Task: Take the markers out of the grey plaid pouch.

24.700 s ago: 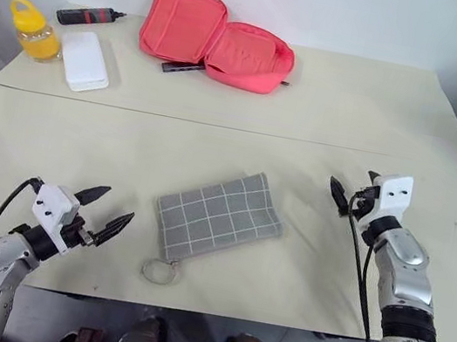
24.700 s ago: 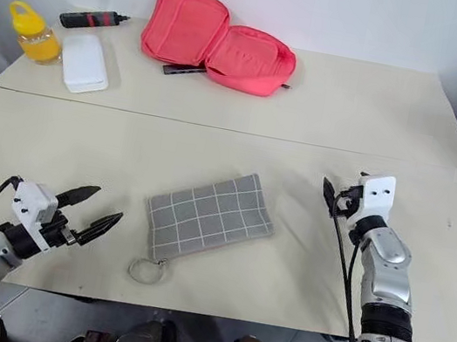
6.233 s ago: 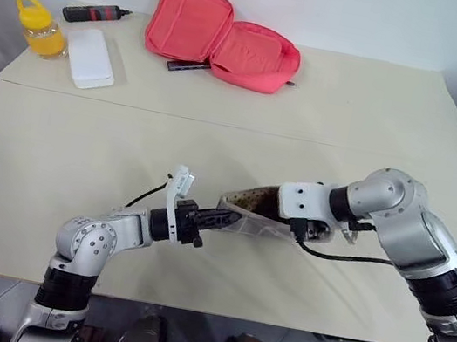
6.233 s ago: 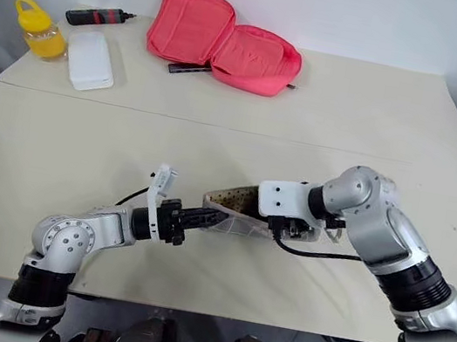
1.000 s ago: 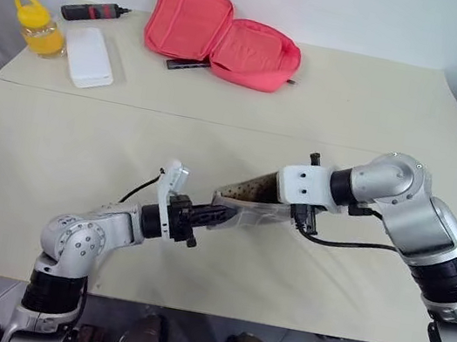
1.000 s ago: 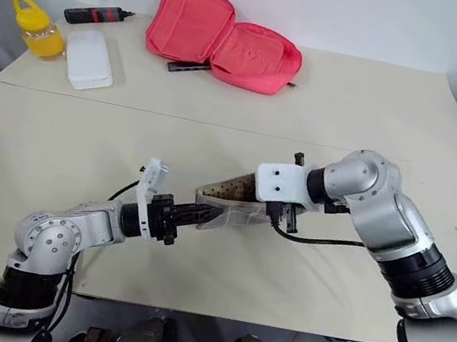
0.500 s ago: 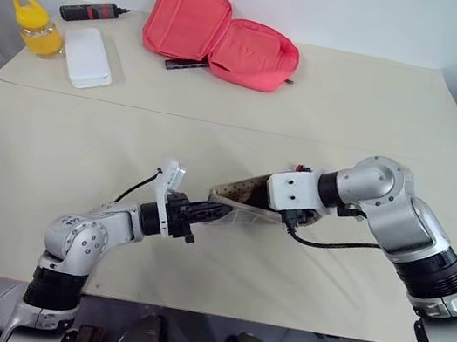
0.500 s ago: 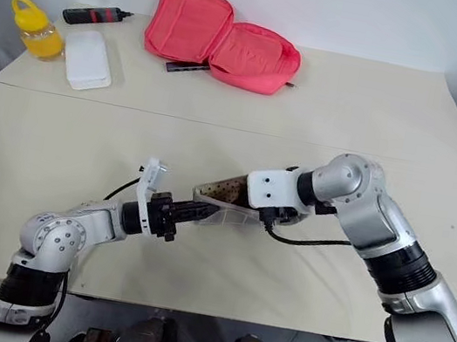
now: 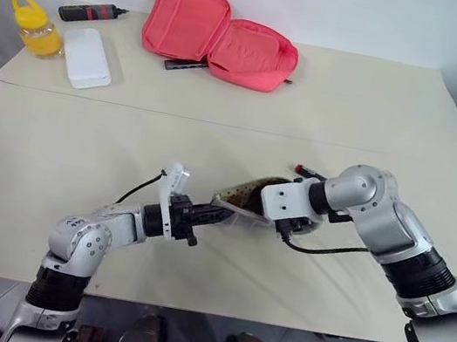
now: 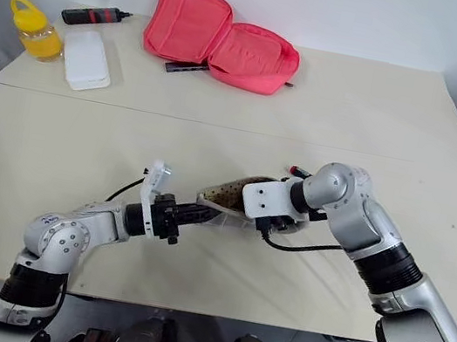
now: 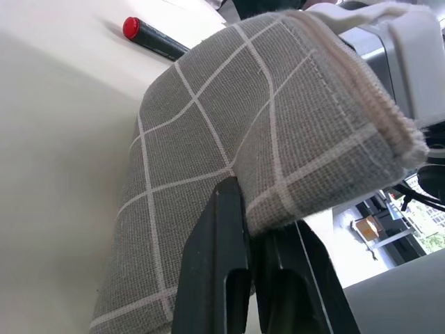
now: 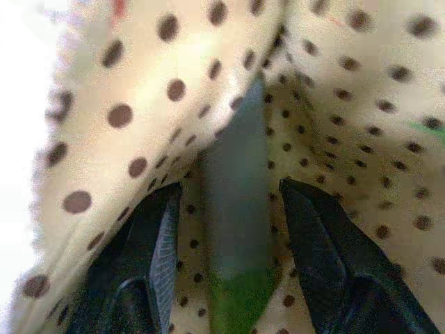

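A: What carries it all?
B: Two cream tables pushed edge to edge.
A: And on the far one?
B: An open coral-red zip case, a yellow-capped bottle, a white box, a black-and-red tube.
A: The near one?
B: A dark red-ended marker.

Bright even light, blurred close-up pouch lining

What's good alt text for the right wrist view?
Two open black fingers of the right gripper reach inside the grey plaid pouch, straddling a pale blue-green marker that lies between them, not yet clamped. The pouch's cream lining with brown dots surrounds them.
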Controlling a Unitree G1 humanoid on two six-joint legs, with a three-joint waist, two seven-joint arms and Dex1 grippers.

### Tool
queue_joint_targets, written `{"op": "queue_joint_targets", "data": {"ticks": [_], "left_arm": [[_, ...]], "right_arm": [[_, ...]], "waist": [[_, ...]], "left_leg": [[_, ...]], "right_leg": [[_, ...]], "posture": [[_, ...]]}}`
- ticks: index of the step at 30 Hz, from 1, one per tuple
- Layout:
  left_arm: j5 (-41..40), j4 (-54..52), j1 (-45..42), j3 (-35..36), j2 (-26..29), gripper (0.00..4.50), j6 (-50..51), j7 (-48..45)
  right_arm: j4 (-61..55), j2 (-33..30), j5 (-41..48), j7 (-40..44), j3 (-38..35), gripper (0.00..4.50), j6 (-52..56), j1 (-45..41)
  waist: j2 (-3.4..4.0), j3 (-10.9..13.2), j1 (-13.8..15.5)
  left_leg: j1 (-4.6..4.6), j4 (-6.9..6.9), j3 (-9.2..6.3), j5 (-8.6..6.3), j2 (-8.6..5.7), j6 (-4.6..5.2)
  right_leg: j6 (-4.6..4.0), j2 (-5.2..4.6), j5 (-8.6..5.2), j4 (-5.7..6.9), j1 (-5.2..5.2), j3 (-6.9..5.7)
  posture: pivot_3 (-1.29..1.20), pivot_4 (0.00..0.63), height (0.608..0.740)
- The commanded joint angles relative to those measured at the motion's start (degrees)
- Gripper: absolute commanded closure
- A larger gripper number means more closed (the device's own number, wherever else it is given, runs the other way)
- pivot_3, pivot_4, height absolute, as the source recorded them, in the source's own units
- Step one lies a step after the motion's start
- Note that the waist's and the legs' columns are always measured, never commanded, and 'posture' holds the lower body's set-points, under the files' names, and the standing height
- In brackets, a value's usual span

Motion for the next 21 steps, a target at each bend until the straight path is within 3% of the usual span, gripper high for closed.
{"op": "queue_joint_targets", "data": {"ticks": [1,21], "left_arm": [[0.09,-0.62,0.10,1.96,0.33,4.50,-1.92,-0.21],[1.44,-0.31,0.51,0.05,1.10,4.50,-4.77,-2.79]], "right_arm": [[-2.14,-0.28,0.64,2.66,0.60,2.16,1.57,1.39],[2.89,2.63,-7.22,0.33,3.74,2.16,1.43,0.57]], "waist": [[0.00,0.00,0.05],[-0.02,-0.03,-0.13]], "left_leg": [[0.00,0.00,0.00,0.00,0.00,0.00],[0.11,0.11,-0.01,0.00,0.04,0.00]], "right_leg": [[0.00,0.00,0.00,-0.01,0.00,0.00],[-0.01,0.05,0.01,0.00,0.16,0.00]], "posture": [[0.00,0.150,0.740],[0.00,0.150,0.740]]}}
